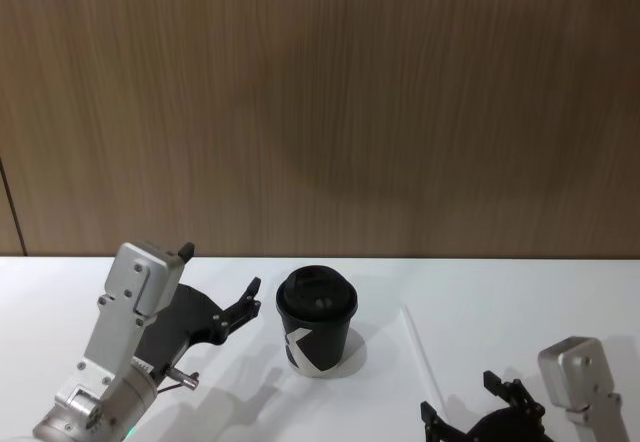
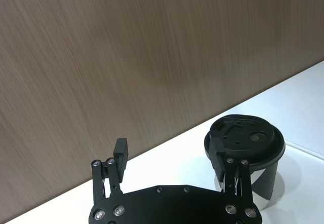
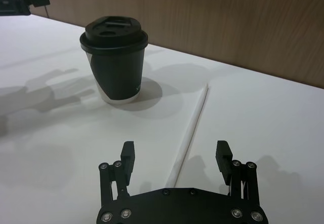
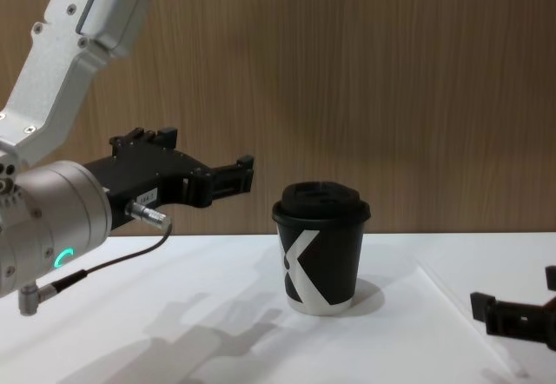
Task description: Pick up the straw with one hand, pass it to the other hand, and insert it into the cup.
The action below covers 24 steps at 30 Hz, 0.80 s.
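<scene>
Straw (image 3: 192,127), thin and white, lies flat on the white table (image 1: 520,302), untouched. Nearest the robot, the right gripper (image 3: 175,148) hangs low with its fingers spread wide, and the straw's near end sits in the gap between them. The straw's length runs straight away toward the wooden wall, so the fingers would close across it. Farther off, to its left, stands the lidded cup (image 1: 317,322). Left of the cup, the left gripper (image 1: 220,267) hovers with fingers apart, well away from the straw.
</scene>
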### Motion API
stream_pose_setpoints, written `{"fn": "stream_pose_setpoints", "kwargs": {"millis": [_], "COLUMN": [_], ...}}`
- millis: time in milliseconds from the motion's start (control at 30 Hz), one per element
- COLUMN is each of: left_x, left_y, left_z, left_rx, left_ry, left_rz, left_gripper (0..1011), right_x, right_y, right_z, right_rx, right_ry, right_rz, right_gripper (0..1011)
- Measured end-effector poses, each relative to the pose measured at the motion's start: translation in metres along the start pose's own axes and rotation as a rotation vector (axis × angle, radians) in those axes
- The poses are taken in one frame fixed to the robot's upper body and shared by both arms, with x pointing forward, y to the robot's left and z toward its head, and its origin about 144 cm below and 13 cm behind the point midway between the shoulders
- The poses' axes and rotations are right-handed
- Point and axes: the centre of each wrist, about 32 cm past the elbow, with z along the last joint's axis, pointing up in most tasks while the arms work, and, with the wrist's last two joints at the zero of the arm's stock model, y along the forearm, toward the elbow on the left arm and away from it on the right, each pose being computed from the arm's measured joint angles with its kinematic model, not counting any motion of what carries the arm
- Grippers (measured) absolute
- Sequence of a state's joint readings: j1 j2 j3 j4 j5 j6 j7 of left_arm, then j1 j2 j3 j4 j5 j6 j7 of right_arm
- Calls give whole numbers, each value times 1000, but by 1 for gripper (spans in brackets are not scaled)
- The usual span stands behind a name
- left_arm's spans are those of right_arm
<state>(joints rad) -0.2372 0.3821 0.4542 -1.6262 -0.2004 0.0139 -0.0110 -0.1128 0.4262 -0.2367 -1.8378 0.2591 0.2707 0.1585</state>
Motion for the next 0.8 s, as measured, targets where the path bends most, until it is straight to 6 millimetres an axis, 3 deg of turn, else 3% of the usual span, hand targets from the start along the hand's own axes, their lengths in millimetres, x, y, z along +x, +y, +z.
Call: {"fn": "stream_pose_setpoints", "kwargs": {"millis": [800], "left_x": [0], "left_y": [0], "left_z": [0], "left_rx": [0], "left_ry": [0], "left_rz": [0], "left_gripper": [1003], "right_x": [-5], "right_y": [12], "right_z": [-12], "right_rx": [-74], "right_ry": [37], "right_rz": [-20], "right_gripper": [1001]}}
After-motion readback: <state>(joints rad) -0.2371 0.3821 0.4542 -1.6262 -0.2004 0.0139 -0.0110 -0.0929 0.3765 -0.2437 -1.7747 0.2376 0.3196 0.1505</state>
